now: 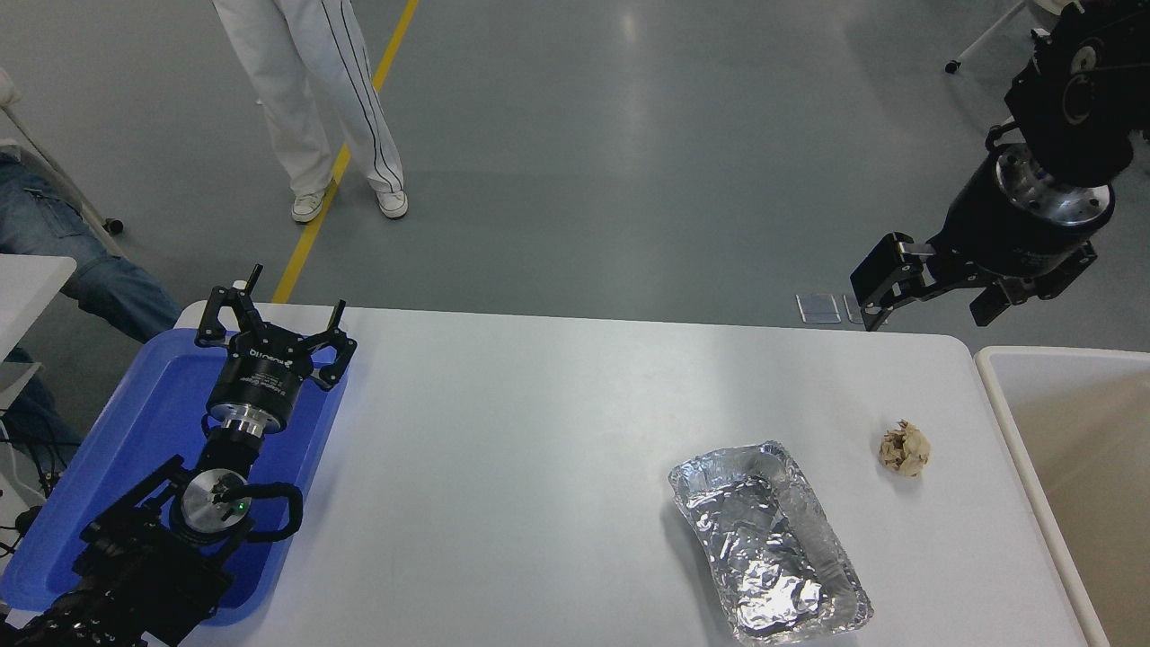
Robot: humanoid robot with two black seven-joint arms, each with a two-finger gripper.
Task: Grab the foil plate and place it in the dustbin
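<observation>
- Head view: the shiny, crinkled silver foil plate (769, 542), rectangular with a raised rim, lies on the white table (503, 467) towards its near right.
- A small crumpled tan paper ball (904, 447) sits near it, apart.
- The cream-white plastic dustbin (1006, 404) stands at the table's right edge.
- The right gripper (930, 301) hangs high beyond the far right corner, jaws spread, empty.
- The left gripper (274, 314) rests over the flat blue plastic tray (162, 404), fingers apart, holding nothing.
- A person's white trousers (314, 90) show beyond the table.

blue tray (171, 386), paper ball (905, 448), white table (539, 431)
</observation>
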